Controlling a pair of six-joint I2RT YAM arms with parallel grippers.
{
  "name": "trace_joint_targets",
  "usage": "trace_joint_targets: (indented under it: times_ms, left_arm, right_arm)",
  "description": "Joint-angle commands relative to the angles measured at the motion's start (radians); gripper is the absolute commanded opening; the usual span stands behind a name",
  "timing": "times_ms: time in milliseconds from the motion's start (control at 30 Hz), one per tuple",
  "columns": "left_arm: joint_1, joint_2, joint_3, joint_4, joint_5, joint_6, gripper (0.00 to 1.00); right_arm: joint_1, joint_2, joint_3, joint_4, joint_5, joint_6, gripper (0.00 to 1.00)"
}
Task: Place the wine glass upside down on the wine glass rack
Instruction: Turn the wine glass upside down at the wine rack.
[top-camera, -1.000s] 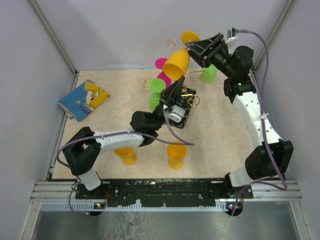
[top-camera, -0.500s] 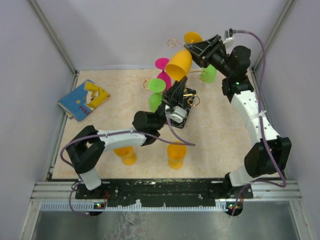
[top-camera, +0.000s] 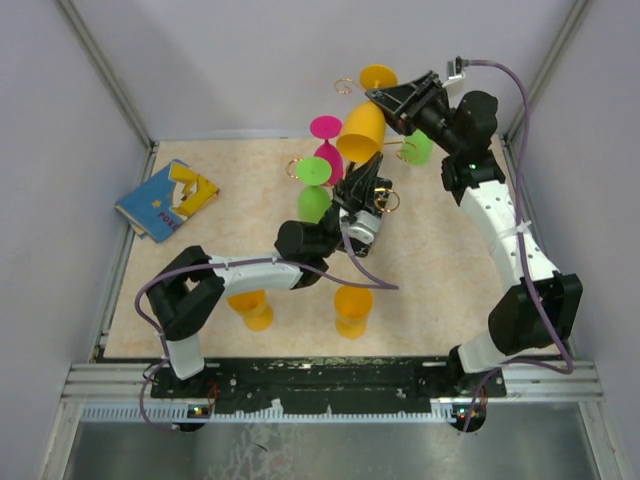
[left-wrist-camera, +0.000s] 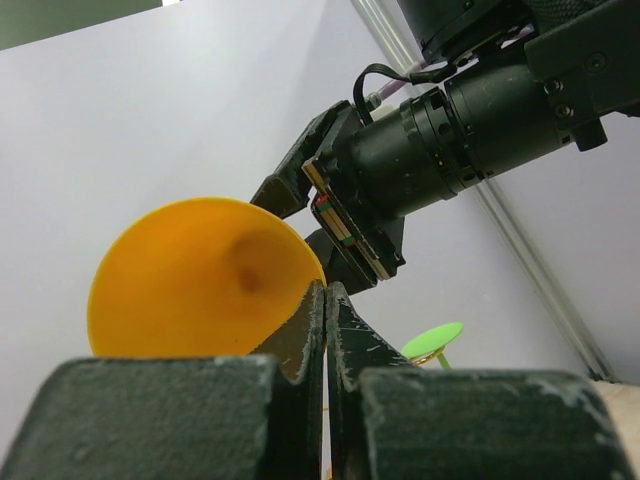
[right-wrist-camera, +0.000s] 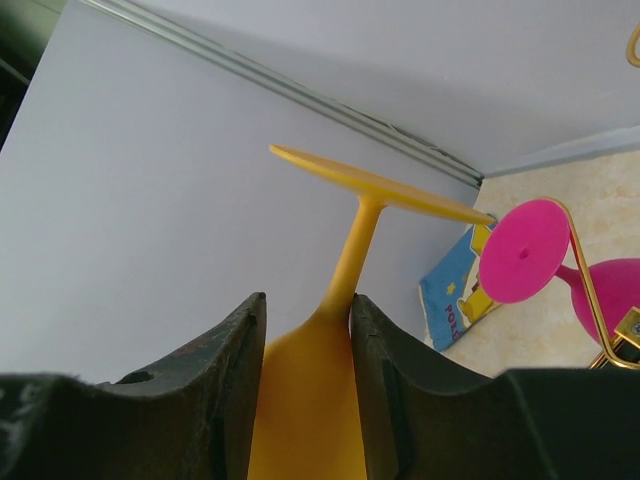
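My right gripper (top-camera: 380, 100) is closing on the stem end of an orange wine glass (top-camera: 360, 133) held high above the wine glass rack (top-camera: 387, 201), foot (top-camera: 378, 75) towards the back wall. In the right wrist view the fingers (right-wrist-camera: 230, 350) are around the glass (right-wrist-camera: 305, 400) where bowl meets stem. The rack is gold wire on a black base (top-camera: 362, 243). My left gripper (top-camera: 360, 175) is up above the rack, jaws pressed together (left-wrist-camera: 326, 300) on the glass's rim. The glass's open bowl (left-wrist-camera: 190, 280) hangs right above it.
Two green glasses (top-camera: 313, 190) (top-camera: 420, 148) and a pink one (top-camera: 327, 145) hang on the rack. Two more orange glasses (top-camera: 250, 310) (top-camera: 353, 308) stand at the table's front. A blue and yellow book (top-camera: 165, 200) lies at the left. Walls enclose the table.
My left arm's elbow has slid to the right, with its gripper still above the rack. My left gripper has shifted the orange glass slightly right, its bowl tipping closer over the rack.
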Motion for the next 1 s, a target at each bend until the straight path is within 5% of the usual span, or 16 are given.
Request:
trace_joint_targets:
  times_ms: [0, 433, 967]
  left_arm:
    - [0.004, -0.001, 0.036, 0.067, 0.015, -0.017, 0.00]
    - [0.004, -0.036, -0.017, 0.063, 0.018, -0.013, 0.00]
    - [0.004, -0.077, -0.080, 0.042, 0.021, -0.002, 0.01]
  right_arm:
    - [0.018, -0.001, 0.063, 0.010, -0.034, -0.033, 0.38]
    - [0.018, 0.011, 0.066, 0.018, -0.031, -0.040, 0.23]
    - [0.015, 0.011, 0.075, -0.005, 0.007, -0.088, 0.18]
